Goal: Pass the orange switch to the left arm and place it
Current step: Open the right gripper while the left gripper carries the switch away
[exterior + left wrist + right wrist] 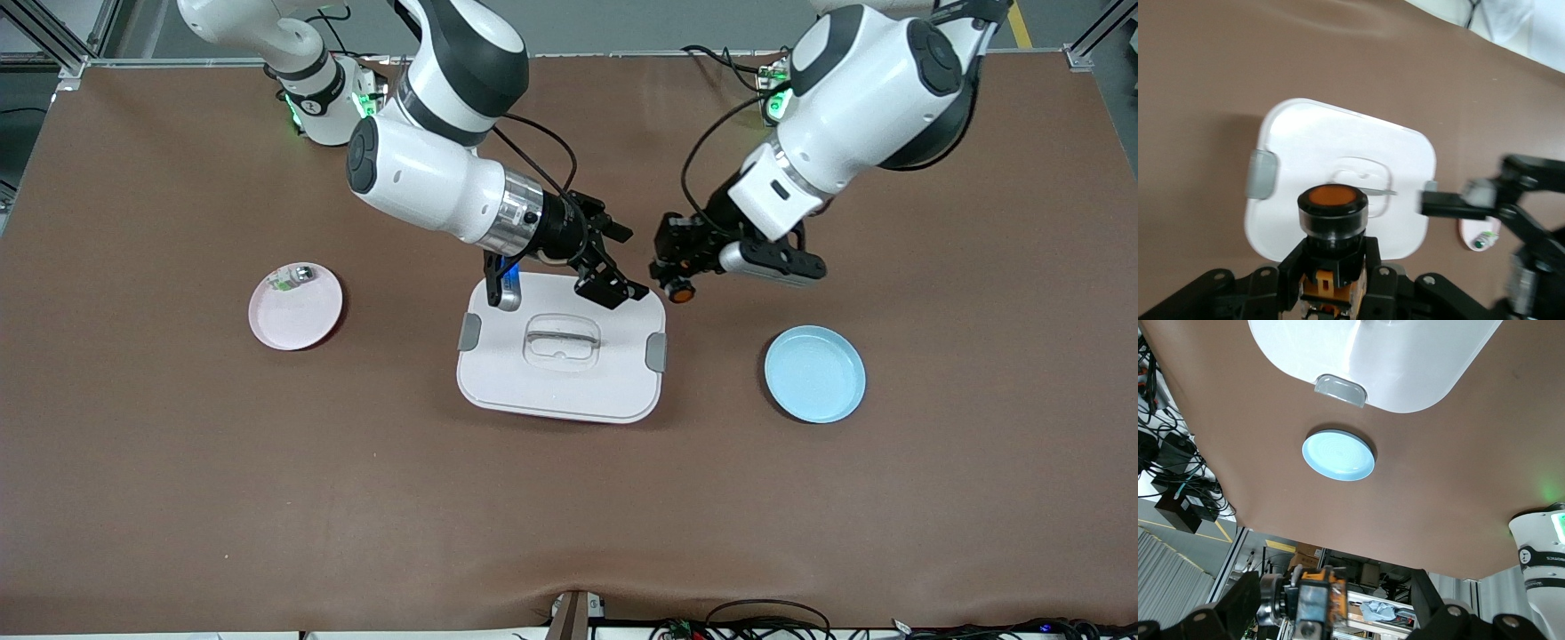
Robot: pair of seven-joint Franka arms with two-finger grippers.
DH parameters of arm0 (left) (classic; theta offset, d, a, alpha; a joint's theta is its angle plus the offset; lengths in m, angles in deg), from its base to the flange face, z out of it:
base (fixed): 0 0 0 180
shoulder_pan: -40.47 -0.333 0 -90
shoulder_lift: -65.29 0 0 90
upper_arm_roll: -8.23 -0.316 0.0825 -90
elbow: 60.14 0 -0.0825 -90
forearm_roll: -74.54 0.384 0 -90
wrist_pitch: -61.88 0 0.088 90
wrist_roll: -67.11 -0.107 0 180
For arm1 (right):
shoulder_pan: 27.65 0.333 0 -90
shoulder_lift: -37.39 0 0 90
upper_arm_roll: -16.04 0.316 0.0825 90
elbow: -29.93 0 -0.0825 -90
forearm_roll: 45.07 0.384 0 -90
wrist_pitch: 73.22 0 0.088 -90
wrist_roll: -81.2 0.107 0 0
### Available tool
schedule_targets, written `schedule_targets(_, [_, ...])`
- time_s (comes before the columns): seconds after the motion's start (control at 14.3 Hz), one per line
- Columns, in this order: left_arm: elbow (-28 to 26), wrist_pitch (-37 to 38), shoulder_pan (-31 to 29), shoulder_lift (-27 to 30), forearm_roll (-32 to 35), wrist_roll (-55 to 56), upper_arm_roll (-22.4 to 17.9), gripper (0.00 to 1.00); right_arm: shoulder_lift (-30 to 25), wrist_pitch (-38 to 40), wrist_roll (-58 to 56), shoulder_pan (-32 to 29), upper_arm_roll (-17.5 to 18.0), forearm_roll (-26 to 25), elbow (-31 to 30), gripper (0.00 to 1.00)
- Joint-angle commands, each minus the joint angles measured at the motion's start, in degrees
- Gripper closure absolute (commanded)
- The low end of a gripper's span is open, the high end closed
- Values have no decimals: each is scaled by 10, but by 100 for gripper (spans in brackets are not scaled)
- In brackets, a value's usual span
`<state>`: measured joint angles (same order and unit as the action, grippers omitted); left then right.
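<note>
The orange switch (680,292) is up in the air, held tight in the left gripper (676,283), just past the edge of the box (562,356) on the side toward the left arm's end of the table. In the left wrist view you can see the switch (1333,213) squeezed between the black fingers, with its orange cap facing out. The right gripper (613,267) hangs over the box's corner, close to the switch, with its jaws spread wide and nothing in them — it looks like it has let go so the left arm can carry the part alone. My guess is that the hand-over happens high up like this so neither arm bumps the box, which sits in the middle of the table between the two plates. The blue plate (815,373) lies on the table toward the left arm's end, a little nearer the front camera than the box, and it has nothing on it, so it is likely where the switch should land. The pink plate (295,306) lies toward the right arm's end, and a small green-and-silver part (292,277) sits at its edge. Now let us count: one orange switch, one box with two grey clips, two plates — one pink, one blue — one small green-and-silver part, and two arms, each with one gripper.
</note>
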<state>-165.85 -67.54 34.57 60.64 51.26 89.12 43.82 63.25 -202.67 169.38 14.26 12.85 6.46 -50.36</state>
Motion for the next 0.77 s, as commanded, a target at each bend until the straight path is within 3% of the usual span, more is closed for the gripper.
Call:
schedule_targets(0.0, [22, 63, -39, 1, 28, -5, 3, 100, -13, 71, -34, -26, 0, -7, 6, 0])
schedule_targets(0.14, [26, 91, -72, 0, 40, -9, 2, 100, -28, 140, -76, -56, 0, -7, 2, 0])
schedule_targets(0.35, [22, 131, -98, -11, 78, -142, 2, 100, -48, 254, -143, -111, -1, -21, 1, 0])
schedule_targets(0.7, [18, 141, -133, -61, 218, -324, 2, 100, -88, 357, -271, -154, -1, -121, -29, 0])
